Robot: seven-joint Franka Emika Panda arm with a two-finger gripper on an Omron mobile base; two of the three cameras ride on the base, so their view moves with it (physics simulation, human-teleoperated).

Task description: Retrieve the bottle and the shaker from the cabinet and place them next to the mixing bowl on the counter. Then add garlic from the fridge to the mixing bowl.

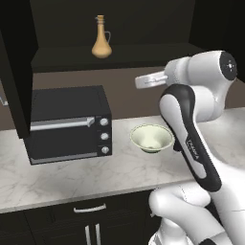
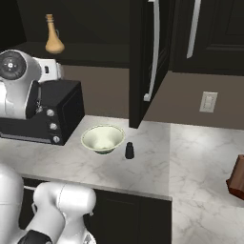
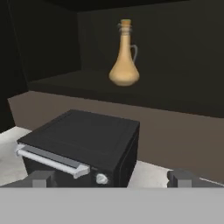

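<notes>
Reaching for the bottle (image 3: pixel 124 57) comes next: it stands upright on the cabinet (image 1: pixel 115 55) shelf, above and behind the black oven (image 3: pixel 83 142). Your pincer (image 3: pixel 111 178) is spread, empty, well short of the bottle. Rise over the oven, then close on the neck. The shaker (image 2: pixel 129 150) already sits beside the mixing bowl (image 2: pixel 102 138).

A black boxy toaster oven (image 1: pixel 69 123) with three round knobs sits far left. A white wall outlet (image 2: pixel 208 101) and a brown block (image 2: pixel 237 178) are right.
</notes>
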